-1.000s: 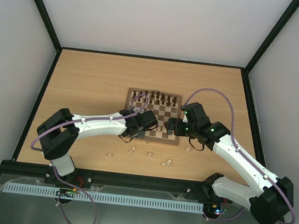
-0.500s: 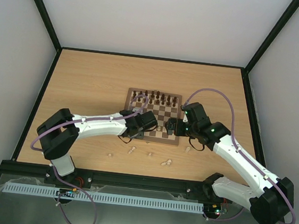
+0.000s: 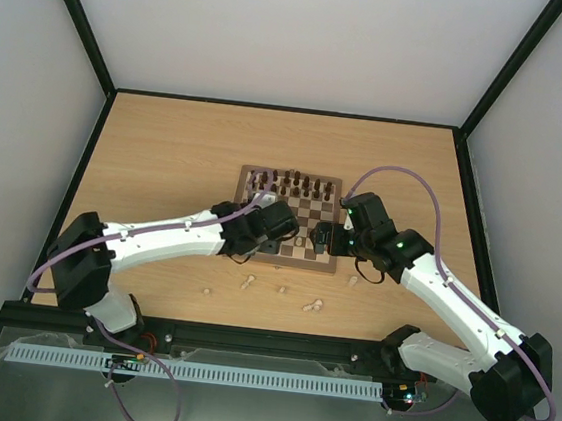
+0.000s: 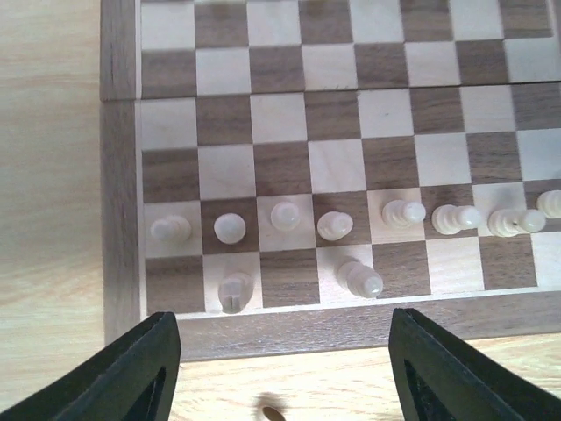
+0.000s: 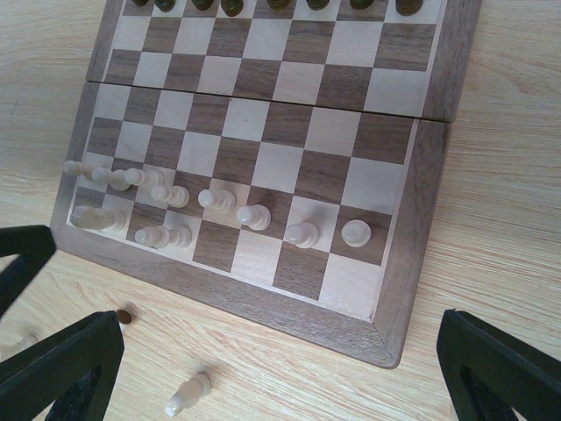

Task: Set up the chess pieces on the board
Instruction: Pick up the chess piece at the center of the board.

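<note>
The board point(image 3: 317, 265) lies mid-table, with dark pieces point(image 3: 294, 183) along its far edge. Several pale chess pieces stand in a row point(image 4: 333, 225) near the board's near edge. Two more stand on the last rank point(image 4: 235, 289) point(image 4: 359, 278). My left gripper point(image 4: 280, 377) hangs open above the board's near-left rim point(image 3: 266, 237), with nothing between its fingers point(image 4: 145, 368). My right gripper point(image 5: 280, 377) is open over the near-right corner point(image 3: 320, 237), also empty. Loose pale pieces lie on the table in front of the board point(image 3: 247, 282) point(image 3: 313, 304) point(image 5: 187, 395).
More loose pale pieces lie at the left point(image 3: 207, 290), middle point(image 3: 282, 290) and right point(image 3: 352, 279) of the near table. A small brown spot point(image 4: 273, 410) marks the table just below the board's rim. Black frame rails point(image 3: 61, 197) border the table.
My left arm has stretched out, its elbow dropping lower and to the left, and its wrist has shifted slightly farther over the board. The right arm has not moved.
</note>
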